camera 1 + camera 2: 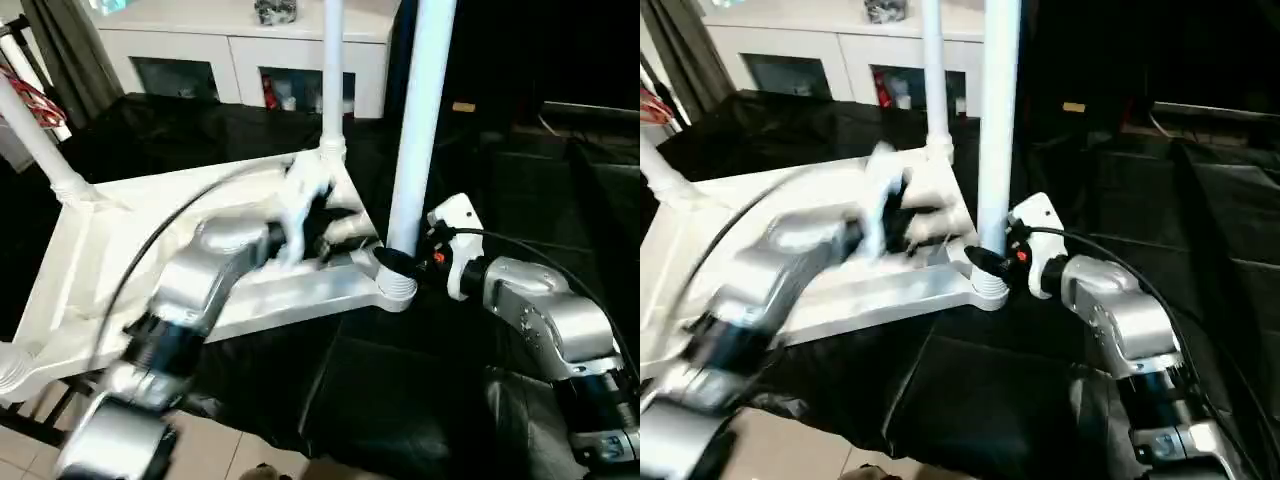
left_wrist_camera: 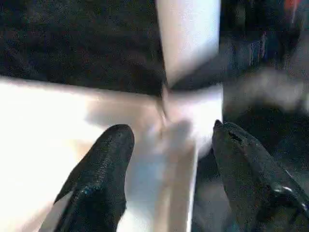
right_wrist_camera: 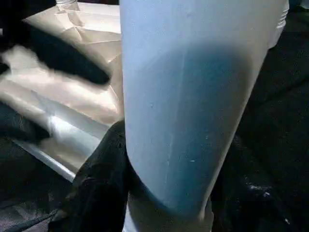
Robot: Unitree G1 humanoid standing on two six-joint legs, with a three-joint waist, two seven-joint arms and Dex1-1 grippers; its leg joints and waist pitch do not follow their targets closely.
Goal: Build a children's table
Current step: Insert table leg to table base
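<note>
The tall white plastic tube leg (image 1: 420,120) is held near its bottom by the right gripper (image 1: 400,262). It could tip if squeezed crooked. The left gripper (image 2: 169,159) is open, holding nothing, over the white ribbed table top (image 1: 110,250), laid upside down on black cloth (image 1: 400,400).

— What can't we make out here?

— Our left tool (image 1: 305,215) is smeared by blur over the upturned table top (image 1: 110,250), so we can't say whether it touches the ribs.

— And the legs?

— The near-corner leg (image 1: 418,130) and the one behind it (image 1: 333,70) run off the upper edge. Our right tool (image 1: 392,262) sits beside that near leg's base; its fingers (image 3: 99,188) are half hidden by the tube.
</note>
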